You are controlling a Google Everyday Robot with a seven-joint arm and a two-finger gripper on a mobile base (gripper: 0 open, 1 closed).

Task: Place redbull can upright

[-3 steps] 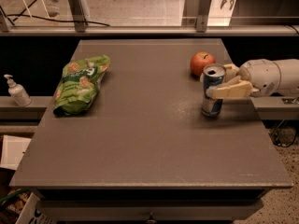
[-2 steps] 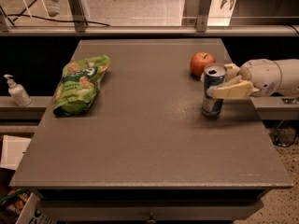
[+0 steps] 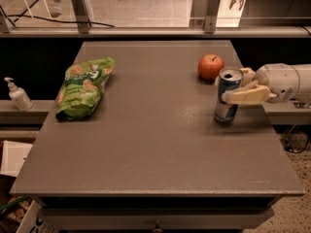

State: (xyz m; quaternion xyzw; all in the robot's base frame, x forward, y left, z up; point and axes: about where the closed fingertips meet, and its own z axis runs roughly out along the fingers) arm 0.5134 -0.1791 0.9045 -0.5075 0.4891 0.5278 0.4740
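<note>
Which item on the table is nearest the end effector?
The redbull can, the upright blue-and-silver one at the end effector on the right; the apple sits just behind it, the green bag far left.

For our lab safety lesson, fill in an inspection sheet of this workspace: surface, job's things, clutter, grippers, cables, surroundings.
Surface: grey table, flat top.
Job's things: redbull can upright near the right edge.
Clutter: apple just behind the can; green snack bag lying at left.
Grippers: gripper at the can, arm entering from the right.
Cables: black cable on the floor beyond the table.
Surroundings: pump bottle on the left ledge.
</note>
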